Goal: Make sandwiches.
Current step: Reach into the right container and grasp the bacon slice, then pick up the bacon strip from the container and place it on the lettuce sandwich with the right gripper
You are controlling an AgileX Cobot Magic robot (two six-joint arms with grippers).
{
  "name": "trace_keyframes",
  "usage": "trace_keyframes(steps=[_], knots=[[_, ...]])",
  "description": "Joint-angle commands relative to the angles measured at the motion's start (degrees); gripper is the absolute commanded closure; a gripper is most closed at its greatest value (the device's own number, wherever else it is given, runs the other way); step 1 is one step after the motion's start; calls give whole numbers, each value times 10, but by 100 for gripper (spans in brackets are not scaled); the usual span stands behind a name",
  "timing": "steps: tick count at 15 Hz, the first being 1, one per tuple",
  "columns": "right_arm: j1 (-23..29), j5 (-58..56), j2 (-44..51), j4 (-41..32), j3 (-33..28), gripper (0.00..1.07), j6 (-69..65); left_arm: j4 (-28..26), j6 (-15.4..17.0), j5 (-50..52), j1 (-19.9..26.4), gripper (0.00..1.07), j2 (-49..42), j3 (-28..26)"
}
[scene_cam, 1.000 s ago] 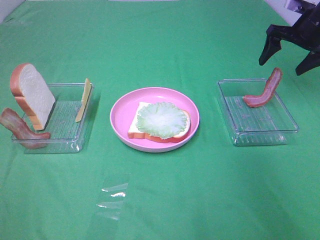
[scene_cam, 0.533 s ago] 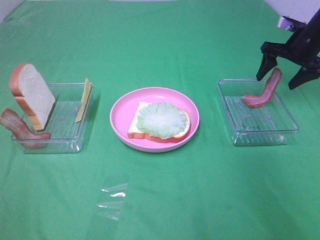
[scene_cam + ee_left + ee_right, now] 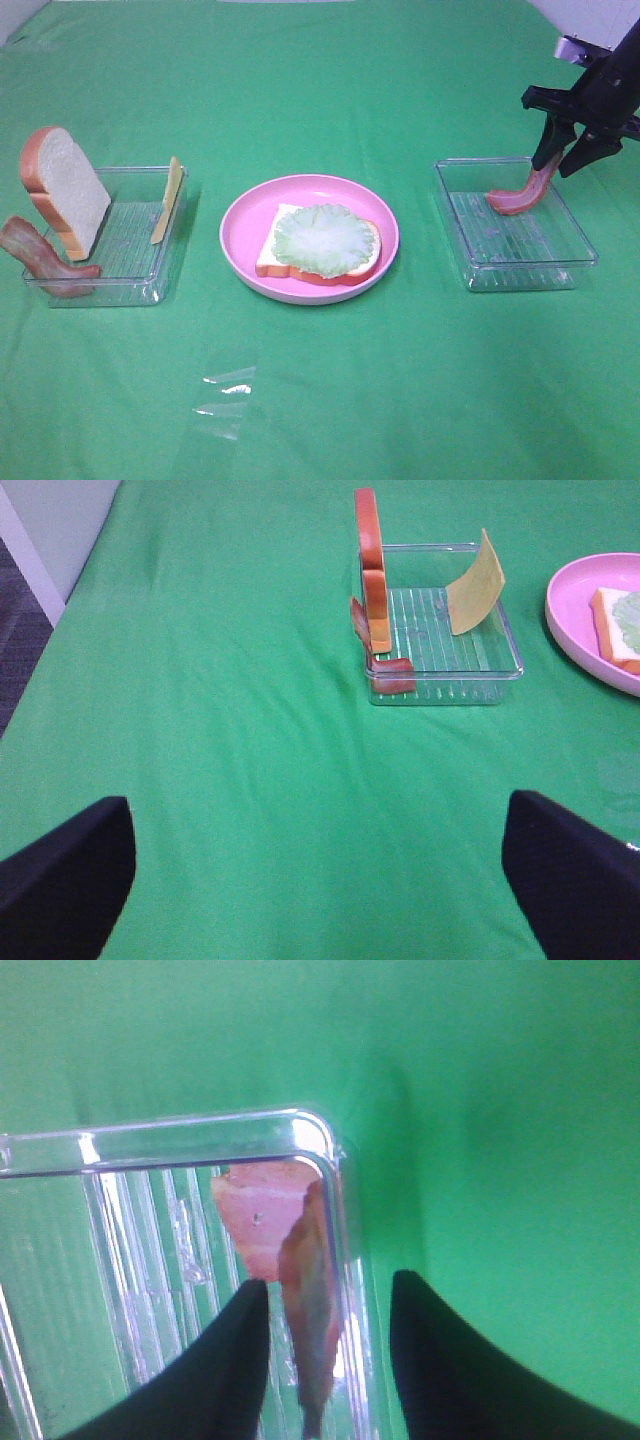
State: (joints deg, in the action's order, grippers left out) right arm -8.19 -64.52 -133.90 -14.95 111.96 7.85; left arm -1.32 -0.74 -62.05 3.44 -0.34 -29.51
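As seen from high: right end effector parted astride the raised end of a bacon strip in the right clear tray; lettuce on a bread slice on the pink plate, mid desk.
Left wrist: left end effector spread wide; upright bread, cheese slice, second bacon strip in left clear tray.
Right wrist: fingers flanking the bacon, not clamped.

Left gripper: I see both fingers spread wide, holding nothing.
Right arm: reaching in from my far right, wrist angled down.
Right gripper: jaws narrowly parted, tips pointing down.
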Motion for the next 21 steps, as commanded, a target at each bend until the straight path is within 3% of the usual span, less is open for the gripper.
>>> trace_keyframes(steps=[1, 4, 6, 9, 13, 21], knots=[[0, -4, -1, -1, 3, 67, 5, -2, 2, 6, 0, 16, -5, -1], [0, -3, -1, -3, 3, 68, 5, -2, 2, 6, 0, 16, -5, -1], [0, 1, -1, -3, 3, 73, 5, -2, 2, 6, 0, 16, -5, -1], [0, -2, -1, -3, 3, 107, 5, -2, 2, 6, 0, 16, -5, -1], [0, -21, 20, 3, 3, 107, 5, -2, 2, 6, 0, 16, -5, -1], [0, -102, 153, -40, -1, 107, 2, -2, 2, 6, 0, 16, -5, -1]])
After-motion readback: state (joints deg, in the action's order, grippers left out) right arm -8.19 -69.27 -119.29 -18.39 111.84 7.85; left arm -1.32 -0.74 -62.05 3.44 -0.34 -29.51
